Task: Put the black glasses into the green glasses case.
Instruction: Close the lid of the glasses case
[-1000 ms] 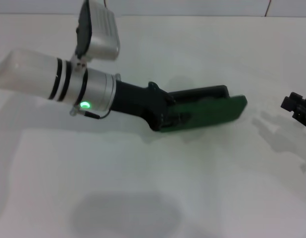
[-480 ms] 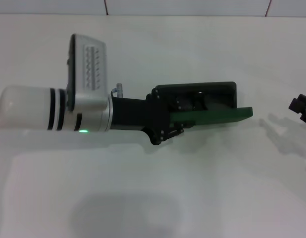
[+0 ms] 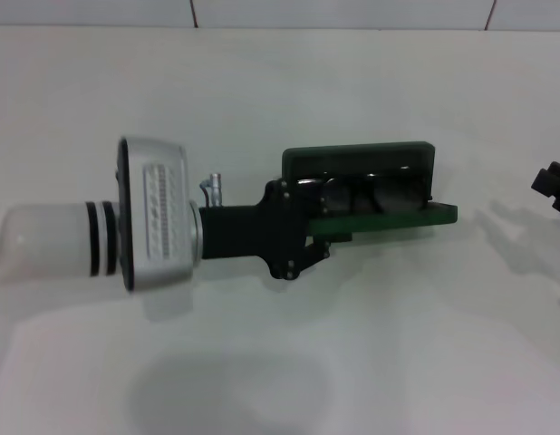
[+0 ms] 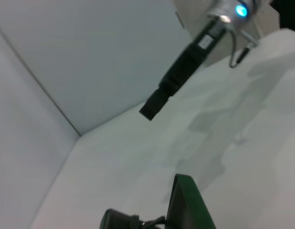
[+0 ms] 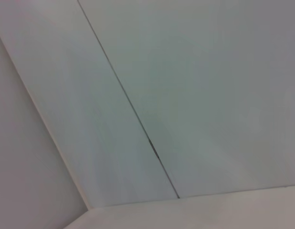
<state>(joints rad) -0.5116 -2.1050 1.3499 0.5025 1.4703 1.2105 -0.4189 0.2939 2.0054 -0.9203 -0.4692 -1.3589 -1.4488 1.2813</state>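
Observation:
The green glasses case (image 3: 416, 154) stands open at the table's middle. Its dark tray faces me, and its green lid (image 3: 402, 217) juts toward me on the near side. Dark rounded shapes inside the tray look like the black glasses (image 3: 352, 188), though their outline is unclear. My left gripper (image 3: 309, 231) reaches in from the left and is shut on the lid's left end. In the left wrist view the lid's green edge (image 4: 188, 202) shows close up. My right gripper (image 3: 554, 186) is parked at the far right edge, apart from the case.
White table top (image 3: 280, 362) all around, with a white tiled wall (image 5: 185, 95) behind. The right arm (image 4: 185, 67) shows farther off in the left wrist view.
My left wrist has rolled and the arm has levelled. The lid in its grip has swung from a tilted slant to nearly level, and the case's dark inside now faces me more.

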